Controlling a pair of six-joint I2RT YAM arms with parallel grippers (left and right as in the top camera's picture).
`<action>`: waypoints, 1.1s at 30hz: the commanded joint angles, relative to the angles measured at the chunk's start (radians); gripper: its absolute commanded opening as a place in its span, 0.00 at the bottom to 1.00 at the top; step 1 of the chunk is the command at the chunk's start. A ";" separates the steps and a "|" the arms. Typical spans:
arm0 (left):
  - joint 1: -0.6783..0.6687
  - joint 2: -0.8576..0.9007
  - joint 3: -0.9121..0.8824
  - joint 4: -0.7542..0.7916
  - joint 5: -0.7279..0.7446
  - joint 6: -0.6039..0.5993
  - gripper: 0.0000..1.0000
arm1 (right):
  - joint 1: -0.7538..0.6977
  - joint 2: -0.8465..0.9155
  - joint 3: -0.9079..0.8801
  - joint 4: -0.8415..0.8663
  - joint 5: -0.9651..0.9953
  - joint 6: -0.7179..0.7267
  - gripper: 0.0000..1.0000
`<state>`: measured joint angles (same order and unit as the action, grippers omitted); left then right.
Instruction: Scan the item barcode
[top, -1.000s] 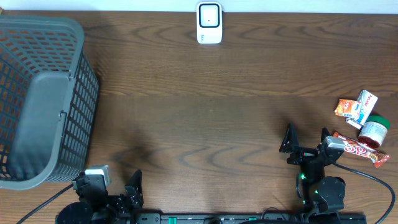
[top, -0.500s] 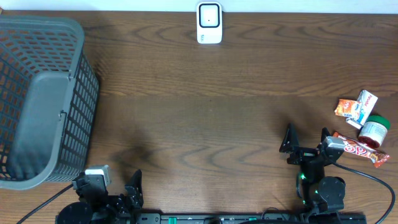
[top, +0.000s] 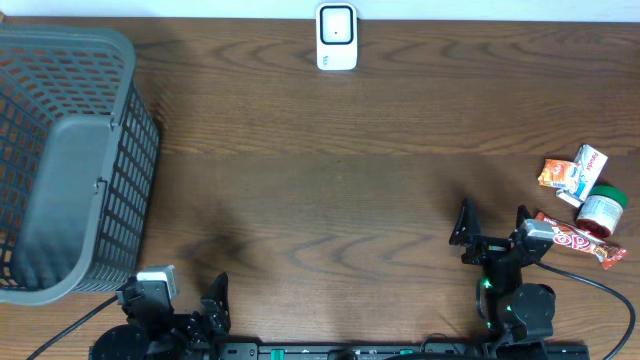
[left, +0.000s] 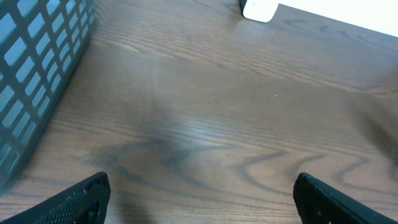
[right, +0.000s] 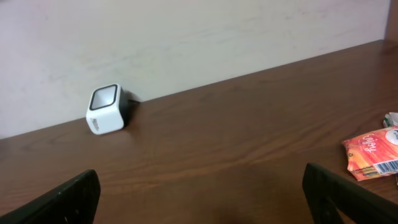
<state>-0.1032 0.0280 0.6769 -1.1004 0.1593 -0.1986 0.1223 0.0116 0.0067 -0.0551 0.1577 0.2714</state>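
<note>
Hands gape apart, left hand (left: 202, 200) and right hand (right: 202, 200); you've four colourful snack packets (top: 557, 173) at the brown wooden desk (top: 330, 180)'s right edge, one white cube scanner (top: 336, 37) far, one grey plastic mesh basket (top: 125, 150) left.

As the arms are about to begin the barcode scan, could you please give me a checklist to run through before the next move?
1. Jaws of the right gripper wide open, nothing held: ok.
2. Jaws of the left gripper wide open, nothing held: ok.
3. The scanner stands at the table's far edge with nothing in front of it: ok.
4. Items in view on the right side: red snack bar, green-lidded can, white box, orange packet: ok.
5. Items spaced for a clean pick: not ok, they lie bunched close together.
6. Where the barcodes sit on the can and box: cannot tell.
</note>
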 joint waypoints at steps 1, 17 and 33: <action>-0.006 -0.003 0.001 -0.001 0.010 0.002 0.94 | 0.008 -0.006 -0.001 -0.004 0.006 0.013 0.99; -0.005 -0.003 -0.077 0.320 -0.014 0.003 0.94 | 0.008 -0.006 -0.001 -0.004 0.006 0.013 0.99; -0.005 -0.016 -0.577 0.998 -0.129 0.026 0.94 | 0.008 -0.006 -0.001 -0.004 0.006 0.013 0.99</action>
<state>-0.1032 0.0273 0.1474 -0.1089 0.1165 -0.1833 0.1223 0.0109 0.0067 -0.0555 0.1574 0.2745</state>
